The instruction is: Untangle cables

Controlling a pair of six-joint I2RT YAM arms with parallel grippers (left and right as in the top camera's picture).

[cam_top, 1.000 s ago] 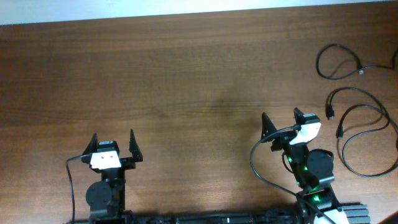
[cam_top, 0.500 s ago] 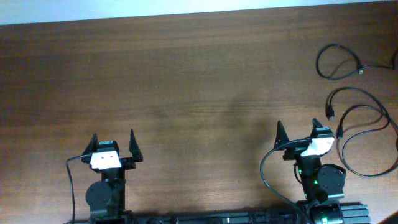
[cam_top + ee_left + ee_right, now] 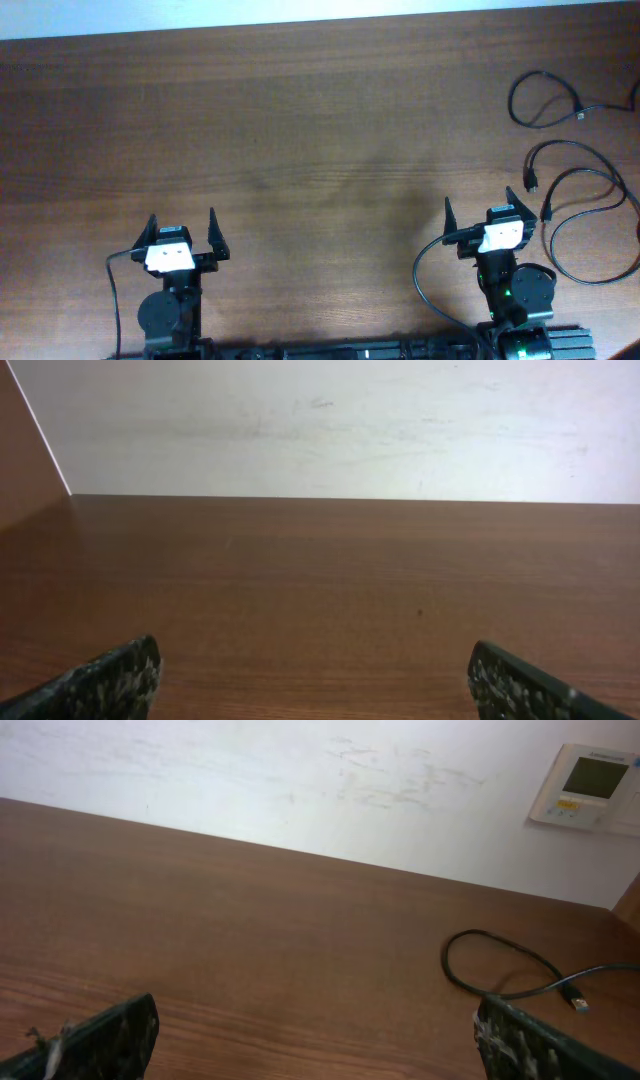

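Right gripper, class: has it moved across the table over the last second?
Yes. The right gripper has shifted rightward, nearer the looped cables, which lie unmoved.

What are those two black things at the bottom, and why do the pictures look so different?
Those are two robot arms. Each ends in a gripper, a claw with two fingers. The top picture looks straight down on the brown table: the left gripper and the right gripper are both open and hold nothing. The other two pictures come from small cameras on the arms' wrists, so they look low across the table toward a white wall, with the fingers poking in at the bottom corners. Thin black cables lie at the right side: one loop farther back, which the right wrist camera also sees, and more loops beside the right gripper. On the wall hangs a small white box with a screen.
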